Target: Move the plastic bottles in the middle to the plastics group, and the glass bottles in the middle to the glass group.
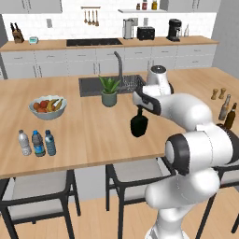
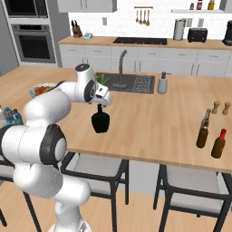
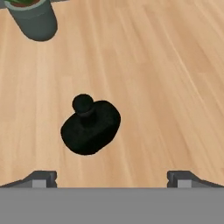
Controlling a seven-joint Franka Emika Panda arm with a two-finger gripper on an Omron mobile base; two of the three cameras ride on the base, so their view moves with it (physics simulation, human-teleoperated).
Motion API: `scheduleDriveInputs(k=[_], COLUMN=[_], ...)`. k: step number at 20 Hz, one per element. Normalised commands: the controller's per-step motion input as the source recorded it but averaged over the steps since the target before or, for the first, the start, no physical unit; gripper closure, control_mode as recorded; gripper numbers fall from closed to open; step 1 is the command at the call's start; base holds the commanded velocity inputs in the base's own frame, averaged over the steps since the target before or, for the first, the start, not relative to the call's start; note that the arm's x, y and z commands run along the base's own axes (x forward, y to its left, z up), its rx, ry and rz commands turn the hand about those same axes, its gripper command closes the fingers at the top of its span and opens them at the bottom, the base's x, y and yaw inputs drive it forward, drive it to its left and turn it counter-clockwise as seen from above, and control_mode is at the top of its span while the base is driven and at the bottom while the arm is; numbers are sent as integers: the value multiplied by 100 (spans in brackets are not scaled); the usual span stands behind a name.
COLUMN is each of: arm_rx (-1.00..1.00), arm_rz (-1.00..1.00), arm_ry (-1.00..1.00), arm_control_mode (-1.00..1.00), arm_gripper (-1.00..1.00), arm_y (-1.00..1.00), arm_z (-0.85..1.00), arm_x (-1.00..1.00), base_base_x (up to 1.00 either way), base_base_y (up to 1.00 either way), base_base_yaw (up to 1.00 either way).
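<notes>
We see the gripper (image 3: 111, 177) with its jaws spread wide and nothing between them, touching nothing. It hangs above the black flask (image 3: 90, 125), which stands upright on the wooden counter (image 3: 166, 78), apart from the fingertips (image 3: 43, 178). In the left base view the flask (image 1: 139, 125) sits mid-counter, directly under the hand, with the potted plant (image 1: 109, 91) beyond it toward the sink (image 1: 91, 86). At the counter's left edge three small water bottles stand in a row, just beside one another: a greyish-clear bottle (image 1: 24, 143), a dark-blue-labelled bottle (image 1: 38, 144) and a pale-blue bottle (image 1: 50, 143). A fruit bowl (image 1: 47, 107) lies behind them. At the far right, a dark-brown bottle (image 2: 218, 144) stands near a tall grey-brown bottle (image 2: 203, 130), with two wooden shakers (image 2: 220, 108) behind.
</notes>
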Motion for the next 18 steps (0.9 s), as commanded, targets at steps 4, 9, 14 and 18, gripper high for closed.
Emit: scheduleDriveInputs(k=[4, 9, 14, 18], arm_rx=[15, 5, 0, 0], arm_rz=[6, 3, 0, 0], arm_ry=[-4, 0, 0, 2], arm_control_mode=[-100, -100, -100, -100], arm_gripper=[-100, -100, -100, -100], arm_y=[1, 24, 11, 0], arm_z=[-5, -11, -5, -16], arm_x=[49, 48, 8, 0], base_base_x=[0, 0, 0, 0], base_base_y=[0, 0, 0, 0], base_base_yaw=[0, 0, 0, 0])
